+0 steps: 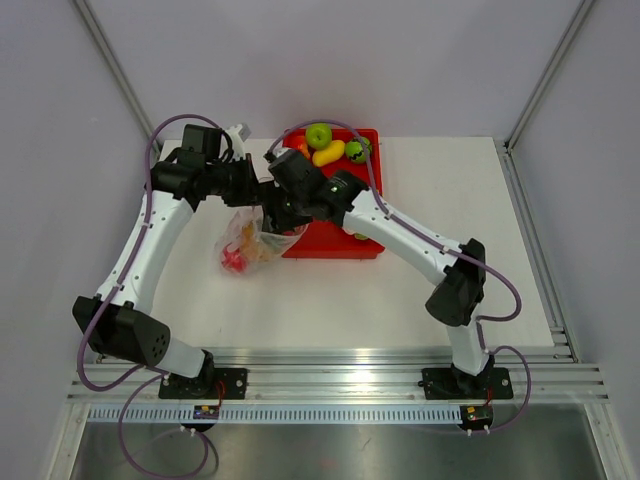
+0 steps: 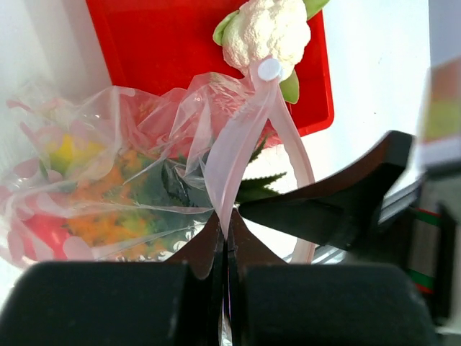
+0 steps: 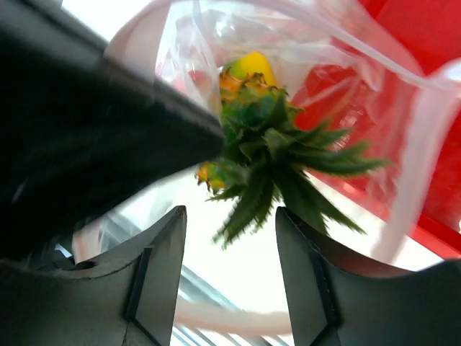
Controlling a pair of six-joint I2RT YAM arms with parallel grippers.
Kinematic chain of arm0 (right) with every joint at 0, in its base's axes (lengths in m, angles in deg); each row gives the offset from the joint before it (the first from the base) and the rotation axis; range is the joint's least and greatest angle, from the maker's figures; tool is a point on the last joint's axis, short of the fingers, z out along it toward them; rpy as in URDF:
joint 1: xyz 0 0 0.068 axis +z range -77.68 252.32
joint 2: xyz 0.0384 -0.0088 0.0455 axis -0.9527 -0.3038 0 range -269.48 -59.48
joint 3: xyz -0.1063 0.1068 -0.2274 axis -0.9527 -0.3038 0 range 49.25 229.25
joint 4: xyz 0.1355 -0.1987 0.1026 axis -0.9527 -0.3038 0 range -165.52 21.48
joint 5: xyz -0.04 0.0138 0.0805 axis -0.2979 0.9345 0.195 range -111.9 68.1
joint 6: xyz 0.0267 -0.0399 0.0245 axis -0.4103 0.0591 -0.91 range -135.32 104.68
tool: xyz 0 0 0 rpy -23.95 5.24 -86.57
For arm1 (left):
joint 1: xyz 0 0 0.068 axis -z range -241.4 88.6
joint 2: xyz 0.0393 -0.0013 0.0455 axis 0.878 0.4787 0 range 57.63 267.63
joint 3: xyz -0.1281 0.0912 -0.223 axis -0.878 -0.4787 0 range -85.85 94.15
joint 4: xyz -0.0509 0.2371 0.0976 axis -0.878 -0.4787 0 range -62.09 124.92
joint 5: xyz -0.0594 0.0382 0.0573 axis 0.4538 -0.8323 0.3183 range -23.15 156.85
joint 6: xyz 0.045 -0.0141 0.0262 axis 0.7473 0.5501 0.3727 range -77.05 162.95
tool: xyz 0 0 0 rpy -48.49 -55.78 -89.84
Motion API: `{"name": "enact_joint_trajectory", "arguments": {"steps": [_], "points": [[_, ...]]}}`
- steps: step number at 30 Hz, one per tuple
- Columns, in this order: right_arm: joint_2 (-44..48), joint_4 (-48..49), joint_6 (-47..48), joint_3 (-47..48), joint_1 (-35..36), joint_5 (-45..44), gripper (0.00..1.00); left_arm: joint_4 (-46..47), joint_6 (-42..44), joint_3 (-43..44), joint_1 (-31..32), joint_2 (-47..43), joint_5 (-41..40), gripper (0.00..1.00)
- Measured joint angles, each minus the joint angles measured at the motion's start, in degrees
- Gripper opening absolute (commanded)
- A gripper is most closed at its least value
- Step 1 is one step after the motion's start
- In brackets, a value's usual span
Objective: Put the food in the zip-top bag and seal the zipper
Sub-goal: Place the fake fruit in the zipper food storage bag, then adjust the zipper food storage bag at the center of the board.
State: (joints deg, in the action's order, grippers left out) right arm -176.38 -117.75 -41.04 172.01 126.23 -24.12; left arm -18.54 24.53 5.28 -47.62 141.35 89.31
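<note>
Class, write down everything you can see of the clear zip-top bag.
The zip-top bag is clear, crinkly soft plastic with a pale pink zipper strip. It is held up beside the red tray, mouth open, its strip pinched by the left gripper. Inside show a pineapple, leaves toward the mouth, and red and yellow pieces.

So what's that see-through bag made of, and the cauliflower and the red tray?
The bag looks like thin, soft plastic: clear, shiny and crinkled, so you can see inside it. The cauliflower seems to be matte, bumpy plastic or rubber; I can't tell which. The red tray looks like hard, smooth plastic, evenly coloured.
</note>
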Motion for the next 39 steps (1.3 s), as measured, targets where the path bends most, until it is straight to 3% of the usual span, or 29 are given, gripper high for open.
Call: {"name": "enact_joint_trajectory", "arguments": {"steps": [12, 18, 22, 23, 24, 28, 31, 35, 39], "points": [[22.9, 8.7, -4.5, -23.4, -2.9, -5.9, 0.61, 0.4, 0.0, -0.2, 0.1, 0.0, 0.1, 0.00], [22.3, 11.0, -7.3, -26.5, -7.3, -3.9, 0.61, 0.4, 0.0, -0.2, 0.1, 0.0, 0.2, 0.00], [17.9, 12.3, -7.6, -25.9, -8.3, -0.3, 0.25, 0.4, 0.0, -0.2, 0.1, -0.2, 0.1, 0.00], [16.5, 12.5, -7.6, -25.5, -8.3, 1.1, 0.05, 0.4, 0.0, -0.2, 0.1, -0.2, 0.1, 0.00], [15.2, 12.7, -7.3, -25.3, -8.4, 2.8, 0.00, 0.4, 0.0, -0.2, 0.1, -0.3, 0.0, 0.00], [11.7, 12.8, -7.6, -24.2, -8.3, 7.0, 0.00, 0.3, 0.0, -0.4, -0.5, -0.6, -0.2, 0.00], [9.0, 9.9, -6.8, -17.1, -8.3, 8.8, 0.00, -0.8, 0.1, 0.3, -1.7, -0.6, -1.2, 0.00], [7.5, 9.5, -5.1, -5.9, -8.3, 10.8, 0.00, -5.3, 1.1, 7.8, -3.4, -0.4, -5.7, 0.00], [8.4, 12.7, -4.7, -3.2, -8.2, 12.4, 0.00, -6.0, 2.6, 13.5, -3.5, -2.3, -10.7, 0.00]]}}
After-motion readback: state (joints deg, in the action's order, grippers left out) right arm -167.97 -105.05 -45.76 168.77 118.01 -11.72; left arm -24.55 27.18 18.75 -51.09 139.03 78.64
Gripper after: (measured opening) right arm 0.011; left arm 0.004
